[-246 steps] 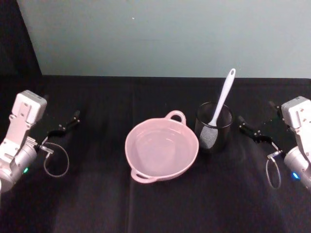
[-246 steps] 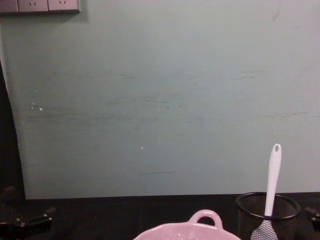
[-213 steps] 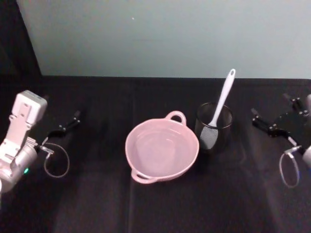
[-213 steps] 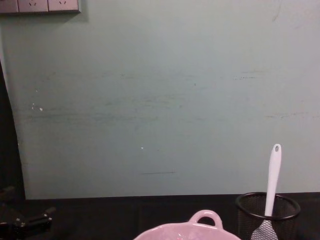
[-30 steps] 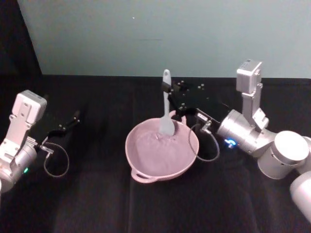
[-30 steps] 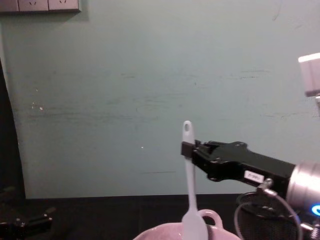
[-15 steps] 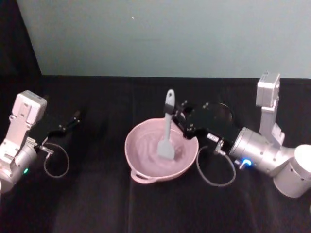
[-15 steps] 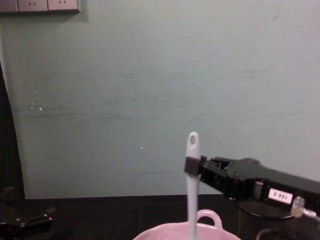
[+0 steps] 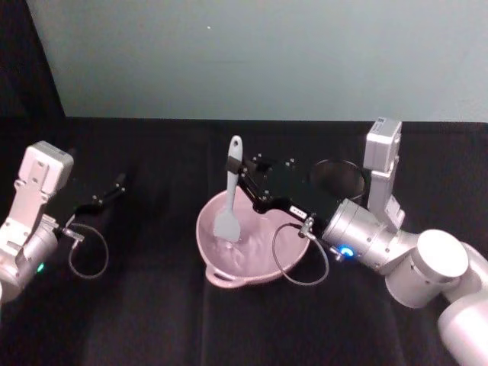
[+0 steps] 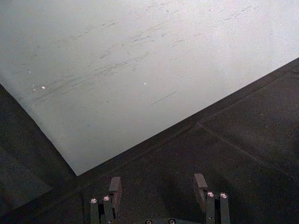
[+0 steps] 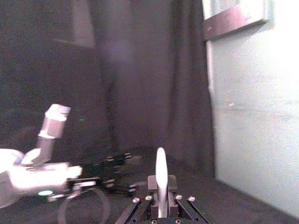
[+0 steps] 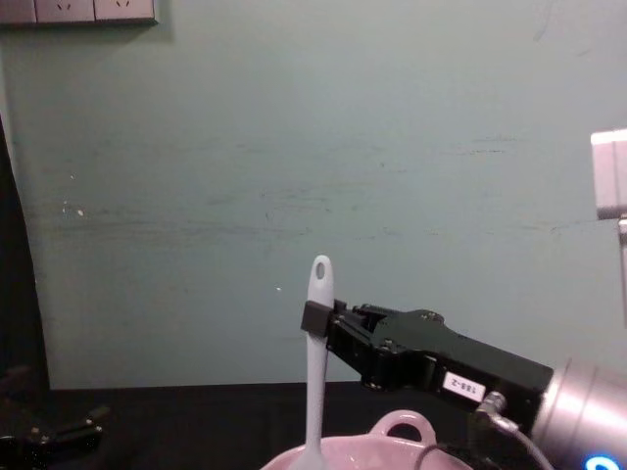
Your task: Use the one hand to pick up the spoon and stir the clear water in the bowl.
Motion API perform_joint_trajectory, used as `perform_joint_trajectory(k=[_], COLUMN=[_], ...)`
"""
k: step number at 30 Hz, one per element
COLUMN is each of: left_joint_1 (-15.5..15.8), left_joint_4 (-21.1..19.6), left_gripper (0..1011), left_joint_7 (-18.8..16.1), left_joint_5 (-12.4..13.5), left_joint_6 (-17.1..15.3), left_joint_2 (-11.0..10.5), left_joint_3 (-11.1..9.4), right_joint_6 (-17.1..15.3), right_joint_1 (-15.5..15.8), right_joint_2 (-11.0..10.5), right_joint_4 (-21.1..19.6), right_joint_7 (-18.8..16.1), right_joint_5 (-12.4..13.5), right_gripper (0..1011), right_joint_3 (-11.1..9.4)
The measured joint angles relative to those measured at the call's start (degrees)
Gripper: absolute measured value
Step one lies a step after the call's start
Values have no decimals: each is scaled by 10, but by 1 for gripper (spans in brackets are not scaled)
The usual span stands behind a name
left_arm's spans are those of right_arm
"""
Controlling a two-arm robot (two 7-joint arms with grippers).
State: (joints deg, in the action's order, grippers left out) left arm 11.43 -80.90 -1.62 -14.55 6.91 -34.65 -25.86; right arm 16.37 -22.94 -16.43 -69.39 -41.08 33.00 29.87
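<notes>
White spoon [image 9: 229,200] is standing farther left in the bowl [image 9: 204,242] than before, clamped by the right end effector [image 9: 242,178], scoop hanging below it; left end effector [image 10: 158,181] is idling, fingers apart.

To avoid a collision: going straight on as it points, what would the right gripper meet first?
Likely nothing near: past the spoon it holds, the right gripper faces black table, then a dark curtain. The left gripper seems beside that line.
</notes>
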Motion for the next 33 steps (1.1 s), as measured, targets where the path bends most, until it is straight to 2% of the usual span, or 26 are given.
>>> perform_joint_trajectory(k=[1, 5, 8, 11, 15, 20, 23, 28, 33], left_joint_1=[0, 0, 0, 0, 0, 0, 0, 0, 0], left_joint_4=[0, 0, 0, 0, 0, 0, 0, 0, 0], left_gripper=[1011, 1011, 1011, 1011, 1011, 1011, 1011, 1011, 1011], left_joint_7=[0, 0, 0, 0, 0, 0, 0, 0, 0], left_joint_5=[0, 0, 0, 0, 0, 0, 0, 0, 0], left_joint_6=[0, 0, 0, 0, 0, 0, 0, 0, 0], left_joint_2=[0, 0, 0, 0, 0, 0, 0, 0, 0], left_joint_3=[0, 0, 0, 0, 0, 0, 0, 0, 0], right_joint_6=[20, 67, 85, 90, 84, 56, 25, 10, 12], right_joint_1=[-5, -12, -14, -12, 9, 50, 76, 87, 81], right_joint_2=[9, 23, 24, 19, -5, -37, -53, -52, -35], right_joint_4=[15, 44, 54, 53, 18, -47, -80, -87, -80], right_joint_7=[12, 47, 68, 77, 83, 72, 47, 20, -6], right_joint_5=[-14, -49, -69, -77, -84, -70, -46, -21, -5], right_gripper=[116, 116, 116, 116, 116, 114, 116, 116, 116], right_joint_3=[-3, -14, -23, -32, -47, -60, -63, -59, -42])
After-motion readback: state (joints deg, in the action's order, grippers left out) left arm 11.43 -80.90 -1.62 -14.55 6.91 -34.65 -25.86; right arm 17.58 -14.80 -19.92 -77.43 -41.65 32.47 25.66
